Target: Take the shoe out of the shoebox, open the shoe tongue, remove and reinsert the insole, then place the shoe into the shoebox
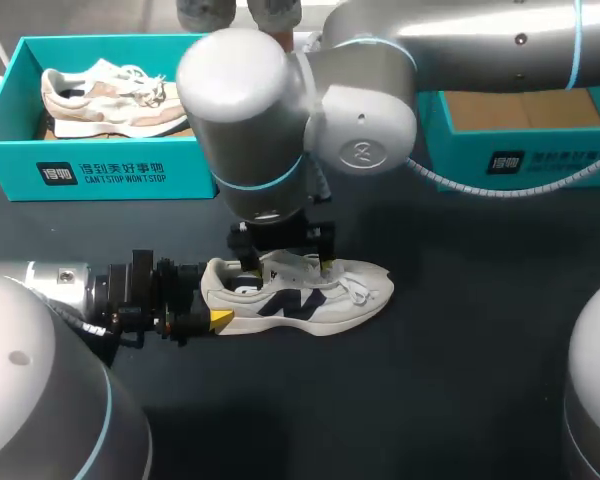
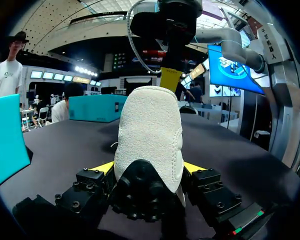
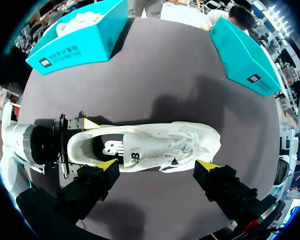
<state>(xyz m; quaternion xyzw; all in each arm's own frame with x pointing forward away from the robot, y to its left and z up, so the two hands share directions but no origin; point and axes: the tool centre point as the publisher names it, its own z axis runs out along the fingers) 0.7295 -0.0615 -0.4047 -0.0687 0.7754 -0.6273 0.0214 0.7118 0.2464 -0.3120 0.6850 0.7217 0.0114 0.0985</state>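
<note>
— So, where's the white sneaker (image 1: 310,295)?
— It's lying on the dark table (image 1: 460,380), apart from the open teal shoebox (image 1: 525,165). The left gripper (image 2: 149,170) pinches its heel from both sides.
— And the right gripper (image 3: 157,165)?
— It's spread wide above the laces, holding nothing. The upper looks light and soft, so I'd pinch the tongue (image 3: 142,145) by its padded top. The insole (image 3: 110,149) should flex easily.

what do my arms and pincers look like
Both the left arm and right arm have smooth silver-grey rounded housings with thin light-blue rings at the joints. The right arm carries a round logo cap and a pale teal coiled cable. The left pincer and right pincer are black blocks with bright yellow tips.
</note>
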